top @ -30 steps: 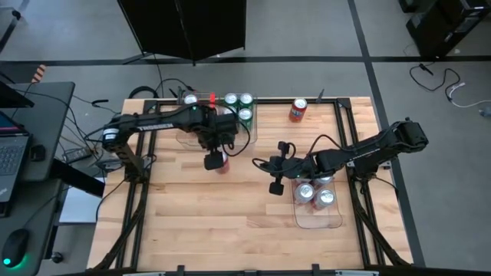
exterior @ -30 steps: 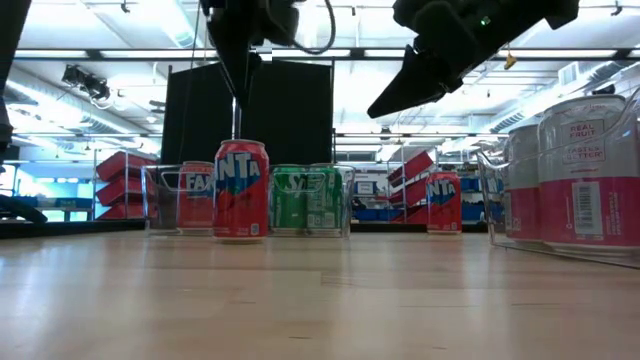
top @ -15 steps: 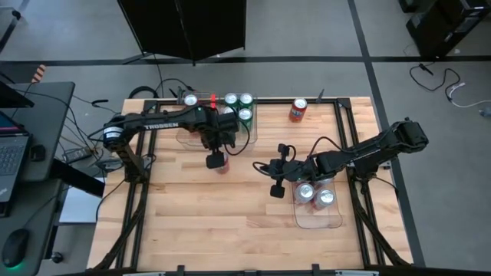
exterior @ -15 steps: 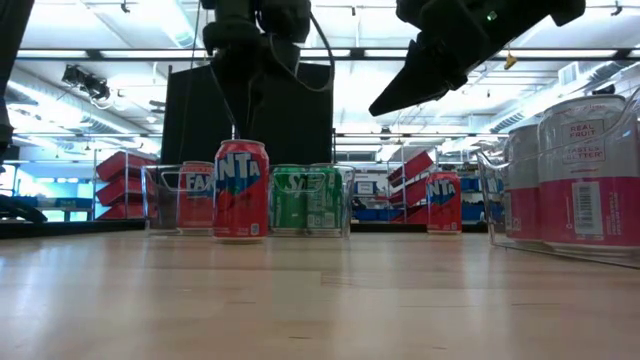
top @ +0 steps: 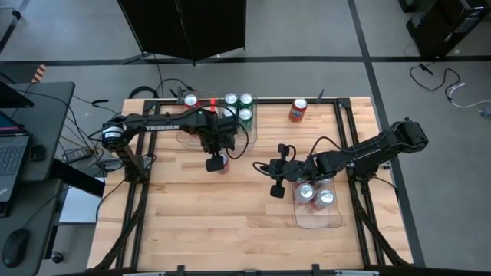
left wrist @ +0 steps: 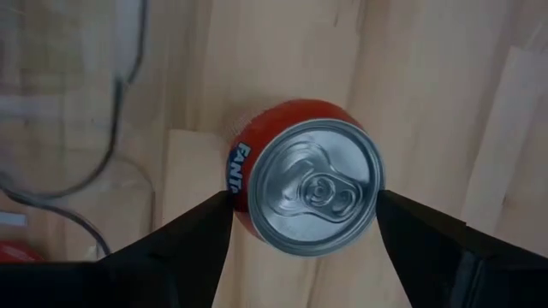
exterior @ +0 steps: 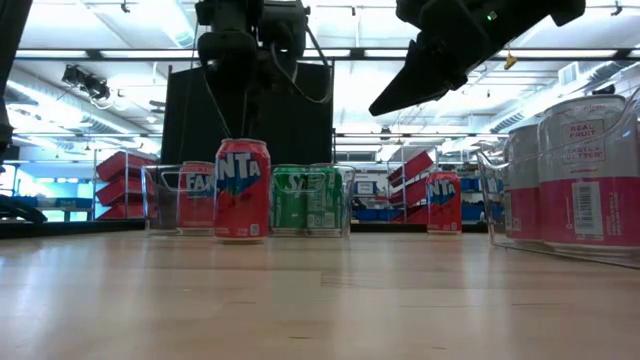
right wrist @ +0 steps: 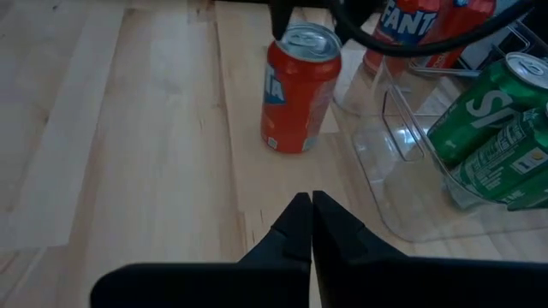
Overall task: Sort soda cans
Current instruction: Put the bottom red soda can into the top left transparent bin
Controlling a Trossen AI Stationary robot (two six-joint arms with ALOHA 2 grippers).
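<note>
A red soda can (left wrist: 304,188) stands upright on the wood, alone near the table's middle (exterior: 241,190). My left gripper (top: 216,163) hovers over it, pointing down and open, with one finger on either side of the can's silver top. Part of the can is hidden under it in the high view. My right gripper (right wrist: 306,210) is shut and empty, held above the table right of that can (top: 275,189). Red cans (top: 190,100) and green cans (top: 245,115) stand in the far clear tray. Silver-white cans (top: 324,198) stand in the right tray. Another red can (top: 298,111) stands alone by the far edge.
The far clear tray (top: 250,135) lies just beyond the left gripper. The right tray (top: 318,220) sits under my right arm, its near half bare. Bare wood fills the near half of the table. Cables hang off the far left corner.
My left gripper has come down toward the red can, staying over it. The can has stayed where it was.
</note>
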